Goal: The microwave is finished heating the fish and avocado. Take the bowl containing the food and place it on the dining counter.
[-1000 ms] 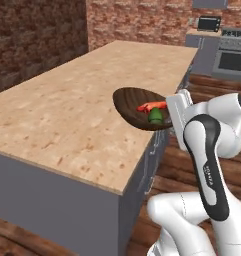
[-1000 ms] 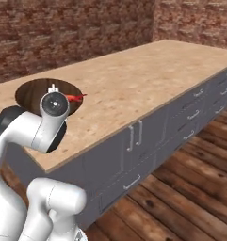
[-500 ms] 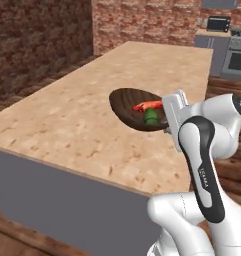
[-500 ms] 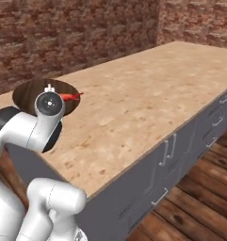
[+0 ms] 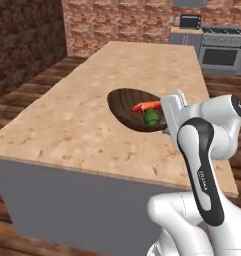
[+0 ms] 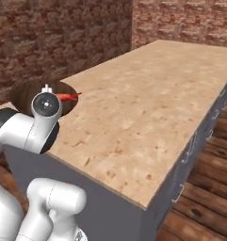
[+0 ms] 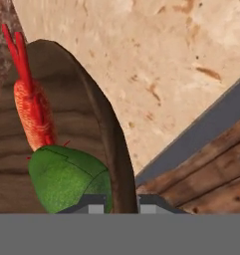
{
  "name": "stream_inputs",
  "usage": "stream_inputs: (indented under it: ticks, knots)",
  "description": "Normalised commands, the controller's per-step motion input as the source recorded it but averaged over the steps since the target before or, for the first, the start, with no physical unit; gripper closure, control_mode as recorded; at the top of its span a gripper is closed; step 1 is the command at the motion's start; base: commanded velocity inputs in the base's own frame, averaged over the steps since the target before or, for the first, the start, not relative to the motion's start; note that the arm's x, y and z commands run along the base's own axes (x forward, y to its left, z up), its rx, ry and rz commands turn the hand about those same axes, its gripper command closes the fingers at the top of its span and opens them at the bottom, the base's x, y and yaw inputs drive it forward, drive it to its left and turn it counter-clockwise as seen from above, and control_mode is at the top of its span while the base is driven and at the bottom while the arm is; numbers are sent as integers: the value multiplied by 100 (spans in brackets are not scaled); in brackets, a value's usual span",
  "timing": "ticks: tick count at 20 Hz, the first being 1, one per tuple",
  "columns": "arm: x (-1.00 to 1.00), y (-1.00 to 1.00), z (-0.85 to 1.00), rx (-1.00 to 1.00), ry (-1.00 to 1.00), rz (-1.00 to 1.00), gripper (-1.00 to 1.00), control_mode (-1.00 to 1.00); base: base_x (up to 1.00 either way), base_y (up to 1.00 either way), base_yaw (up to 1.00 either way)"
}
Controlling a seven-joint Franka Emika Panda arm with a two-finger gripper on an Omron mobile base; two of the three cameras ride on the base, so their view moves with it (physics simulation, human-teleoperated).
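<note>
Fish [image 7: 33,112] lies lengthwise in bowl [image 7: 99,129] (tail away from claw [image 7: 120,203]).

Dark brown bowl [image 5: 128,106], apparently wood-grained

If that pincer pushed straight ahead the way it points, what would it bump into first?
The pincer already clamps the bowl rim; going on, it would probably press into the counter top, though depth is unclear.

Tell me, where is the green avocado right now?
The avocado sits inside the wooden bowl, touching the red-orange fish, right by the rim the fingers pinch. In the left base view, the bowl is over the dining counter, near its right edge.
</note>
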Motion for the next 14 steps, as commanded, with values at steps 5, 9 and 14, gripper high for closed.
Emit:
stream_inputs:
  ticks: [5,9,14]
  knots:
    - [0,0,0,0,0,0,100,100,67,100,-46]
    - [0,0,0,0,0,0,100,100,68,100,-52]
    - [26,-2,0,0,-1,-2,100,-100,34,47,-27]
